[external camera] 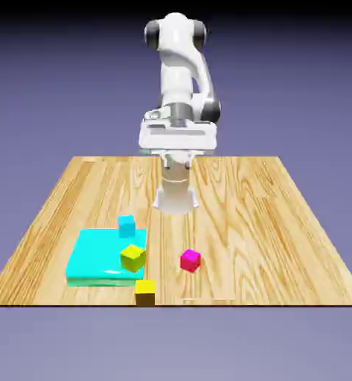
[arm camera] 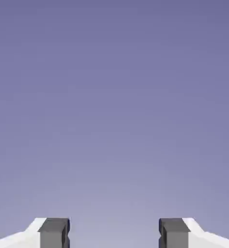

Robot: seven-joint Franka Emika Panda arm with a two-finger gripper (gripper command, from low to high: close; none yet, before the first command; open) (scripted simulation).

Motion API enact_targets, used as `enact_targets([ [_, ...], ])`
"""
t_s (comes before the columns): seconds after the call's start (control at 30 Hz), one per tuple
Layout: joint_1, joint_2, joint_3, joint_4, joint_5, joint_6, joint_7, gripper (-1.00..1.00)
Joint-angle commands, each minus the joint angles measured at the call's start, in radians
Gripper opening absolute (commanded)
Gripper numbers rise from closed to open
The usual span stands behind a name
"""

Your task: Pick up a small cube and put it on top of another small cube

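On the wooden table [external camera: 283, 223], 4 small cubes lie untouched: the magenta cube [external camera: 190, 260] sits near the teal mat [external camera: 97, 257]. The gripper [arm camera: 114, 235] is empty, jaws apart, and must first descend.

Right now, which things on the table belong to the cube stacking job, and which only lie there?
For the job:
cyan cube
olive-yellow cube
magenta cube
yellow cube
gripper, open, holding nothing

Just lying there:
cyan flat slab, under the cyan and olive-yellow cubes
wooden table
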Motion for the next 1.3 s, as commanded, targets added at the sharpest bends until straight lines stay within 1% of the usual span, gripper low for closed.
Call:
enact_targets([
  [0.0,0.025,0.036,-0.018,0.003,0.000,-0.013,-0.044,0.00],
  [0.5,0.400,0.576,-0.285,0.046,0.000,-0.202,-0.696,0.00],
  [0.57,0.421,0.605,-0.300,0.048,0.000,-0.212,-0.731,0.00],
  [0.8,0.272,0.858,-0.114,0.095,0.163,-0.006,-0.850,0.00],
  [0.83,0.270,0.860,-0.112,0.095,0.165,-0.004,-0.851,0.00],
  [0.87,0.270,0.860,-0.112,0.095,0.165,-0.004,-0.851,-1.00],
  [0.9,0.270,0.860,-0.112,0.095,0.165,-0.004,-0.851,-1.00],
  [1.13,0.419,0.607,-0.298,0.049,0.002,-0.210,-0.732,-1.00],
  [1.2,0.421,0.605,-0.300,0.048,0.000,-0.212,-0.731,-1.00],
  [1.27,0.367,0.532,-0.328,0.036,-0.050,-0.268,-0.736,-1.00],
])
